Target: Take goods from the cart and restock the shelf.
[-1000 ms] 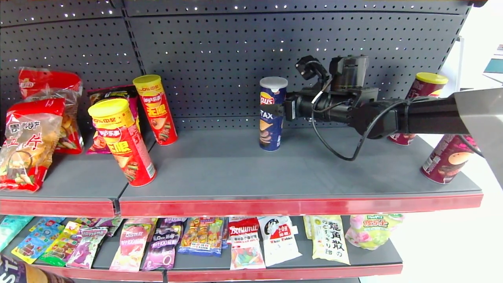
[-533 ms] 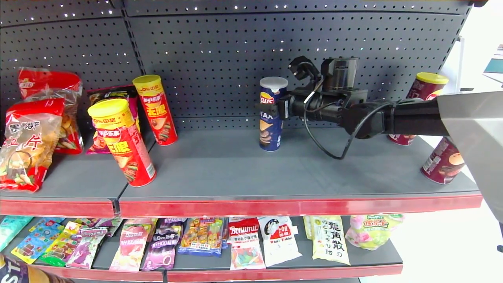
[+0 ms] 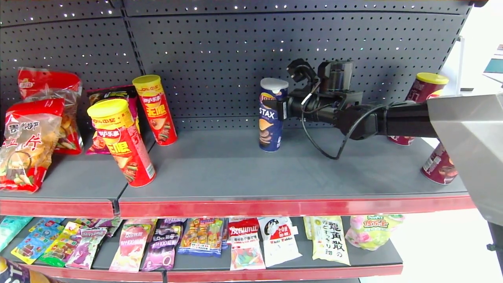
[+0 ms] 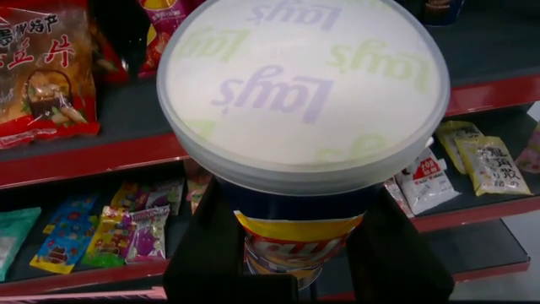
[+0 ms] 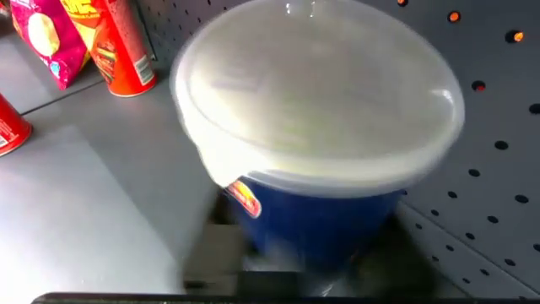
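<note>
The right gripper (image 3: 278, 110) is clenched side-on around a blue cardboard chip tube with a white plastic lid (image 3: 270, 127), gripping it just under the lid. The tube stands about upright, near the back of the grey metal upper shelf with a red front lip (image 3: 235, 173) and close to the dark perforated back panel (image 3: 220, 59). The left gripper (image 4: 308, 253) grasps a second blue tube with a white lid (image 4: 304, 93) between its black fingers (image 4: 202, 257), held low in front of the shelving (its lid faces the wrist camera).

To the robot's left on the upper shelf lean 2 red tubes with yellow lids (image 3: 123, 145), with red snack bags (image 3: 27, 145) beyond them. At the right end are 2 maroon tubes (image 3: 426, 90). The lower shelf (image 3: 369, 257) carries a row of flat sweet packets (image 3: 243, 243).
</note>
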Robot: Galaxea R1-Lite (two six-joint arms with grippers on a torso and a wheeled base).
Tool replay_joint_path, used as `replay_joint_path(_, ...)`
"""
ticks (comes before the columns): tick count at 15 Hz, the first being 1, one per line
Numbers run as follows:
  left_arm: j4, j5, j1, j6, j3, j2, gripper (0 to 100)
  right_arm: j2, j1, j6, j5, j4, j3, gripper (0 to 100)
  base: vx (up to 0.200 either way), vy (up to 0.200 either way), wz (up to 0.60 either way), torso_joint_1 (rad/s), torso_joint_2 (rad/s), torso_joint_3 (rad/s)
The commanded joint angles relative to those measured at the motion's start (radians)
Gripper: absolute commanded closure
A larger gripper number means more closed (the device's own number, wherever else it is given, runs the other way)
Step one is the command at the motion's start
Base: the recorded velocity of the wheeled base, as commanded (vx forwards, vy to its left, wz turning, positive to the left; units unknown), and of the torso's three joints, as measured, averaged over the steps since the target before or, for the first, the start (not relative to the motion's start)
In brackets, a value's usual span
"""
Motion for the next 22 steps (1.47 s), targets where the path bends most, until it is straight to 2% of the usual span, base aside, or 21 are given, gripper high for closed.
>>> replay_joint_path(1,0.001,0.000,0.001,0.000,0.000,0.000,100,-0.006,0.002,-0.001,0.002,0.001,0.004,100,0.000,0.000,0.00,0.000,0.00,0.000)
replay_joint_path(4,0.001,-0.002,0.001,0.002,0.015,0.000,100,-0.086,0.018,-0.002,0.014,0.002,0.090,100,0.000,0.000,0.00,0.000,0.00,0.000)
replay_joint_path(8,0.001,-0.006,-0.001,0.003,0.037,-0.016,100,-0.323,0.027,-0.004,0.120,0.091,0.312,100,0.000,0.000,0.00,0.000,0.00,0.000)
replay_joint_path(11,-0.001,-0.019,-0.002,0.003,0.049,-0.017,100,-0.417,0.025,-0.048,0.170,0.084,0.444,100,0.000,0.000,0.00,0.000,0.00,0.000)
replay_joint_path(12,0.001,-0.022,-0.002,0.003,0.049,-0.017,100,-0.428,0.021,-0.076,0.186,0.082,0.461,100,0.000,0.000,0.00,0.000,0.00,0.000)
replay_joint_path(15,-0.001,-0.026,-0.002,0.003,0.055,-0.017,100,-0.449,-0.018,-0.151,0.324,0.071,0.535,100,0.000,0.000,0.00,0.000,0.00,0.000)
replay_joint_path(20,-0.001,-0.026,-0.002,0.003,0.061,-0.017,100,-0.443,-0.044,-0.153,0.414,0.073,0.555,100,0.000,0.000,0.00,0.000,0.00,0.000)
replay_joint_path(22,-0.001,-0.026,-0.002,0.003,0.063,-0.019,100,-0.440,-0.044,-0.154,0.420,0.071,0.575,100,0.000,0.000,0.00,0.000,0.00,0.000)
